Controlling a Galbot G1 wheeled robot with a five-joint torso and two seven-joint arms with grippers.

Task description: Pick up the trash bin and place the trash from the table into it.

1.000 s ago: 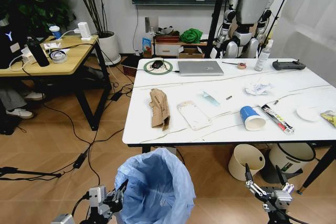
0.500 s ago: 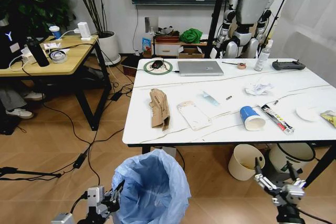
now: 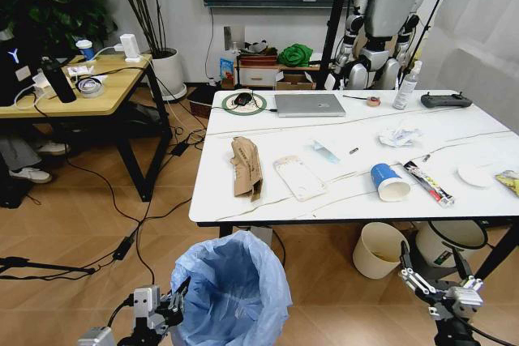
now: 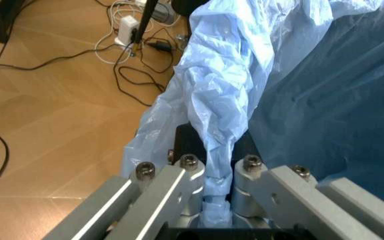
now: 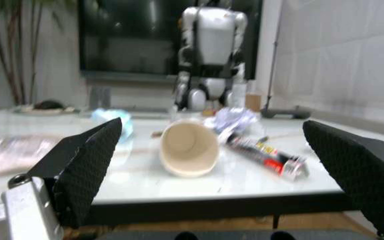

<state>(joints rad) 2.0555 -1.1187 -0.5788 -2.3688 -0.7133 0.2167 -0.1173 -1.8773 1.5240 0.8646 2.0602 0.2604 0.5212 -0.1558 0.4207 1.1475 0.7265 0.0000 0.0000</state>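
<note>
The trash bin (image 3: 235, 289), lined with a crinkled light-blue bag, stands low in front of the table (image 3: 268, 204). My left gripper (image 3: 173, 305) is shut on its rim; the left wrist view shows the fingers (image 4: 185, 182) pinching the bunched bag (image 4: 222, 110). My right gripper (image 3: 434, 275) hangs open below the table's front edge, to the right. Trash lies on the table: a brown paper bag (image 3: 246, 166), a clear package (image 3: 299, 177), a blue cup (image 3: 389, 181), a tissue wad (image 3: 399, 134) and a wrapper (image 3: 428, 182). The right wrist view faces the cup (image 5: 188, 147) between open pads (image 5: 88, 170).
A laptop (image 3: 309, 104) and a black remote (image 3: 445, 100) lie at the table's far side. A cream bin (image 3: 381, 249) and a black-rimmed white bucket (image 3: 450, 242) stand under the table. A wooden desk (image 3: 73, 91) is at the left, with cables on the floor.
My right gripper has moved to the right below the table edge and stays open. The left gripper and the bin have hardly shifted.
</note>
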